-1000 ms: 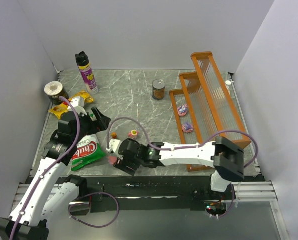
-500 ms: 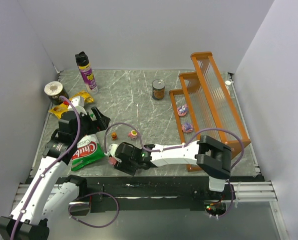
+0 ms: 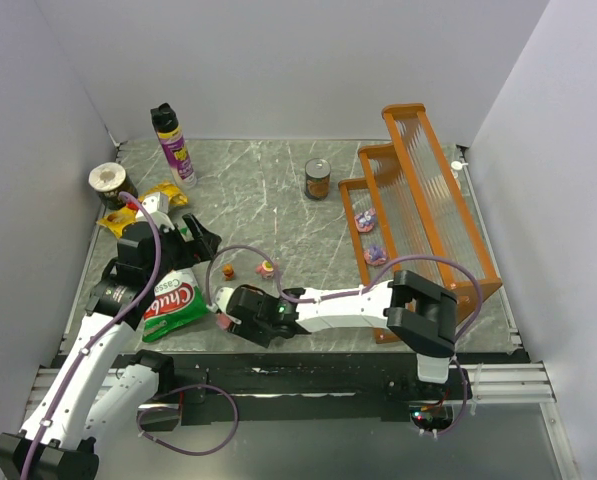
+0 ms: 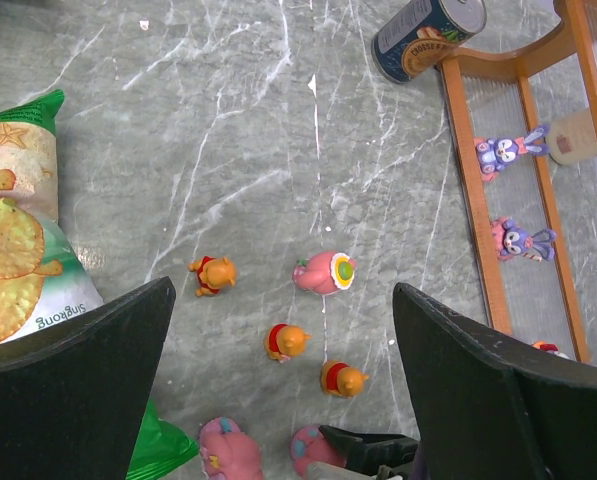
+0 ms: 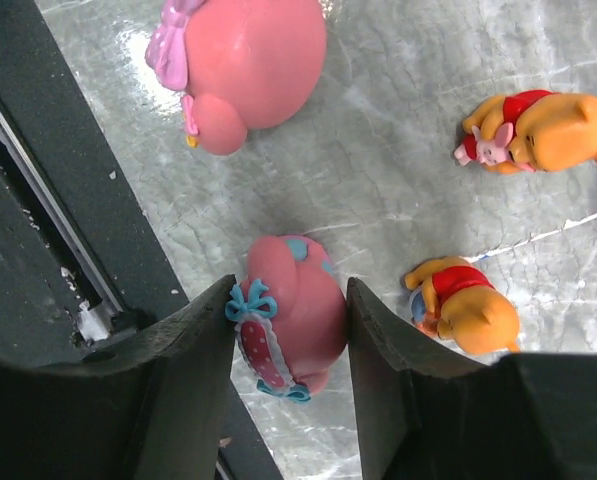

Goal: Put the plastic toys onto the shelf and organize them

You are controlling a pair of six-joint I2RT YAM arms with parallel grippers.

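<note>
1. My right fingers [image 5: 178, 380] are closed against both sides of a small pink toy with a blue bow [image 5: 293, 325]. The toy sits on the tabletop [image 3: 268, 190], right at the near edge beside the black rail.
2. Near that toy, a larger pink toy [image 5: 248, 60] and two orange bear figurines [image 5: 543, 130] [image 5: 468, 305] lie loose on the marble-patterned surface.
3. My left fingers [image 4: 78, 370] are spread wide with nothing between them, hanging above the loose toys. A third orange bear [image 4: 213, 272] and a round pink piece with a yellow-green top [image 4: 323, 272] show between them. The green snack bag [image 4: 18, 250] lies at the left finger's side.
4. The shelf [image 3: 402, 109] stands along the right side of the tabletop, well apart from the gripped toy.
5. Two purple bunny figurines [image 4: 508, 152] [image 4: 518, 240] lie on the shelf's lowest tier. A can [image 3: 318, 179] stands near the shelf's far left corner.
</note>
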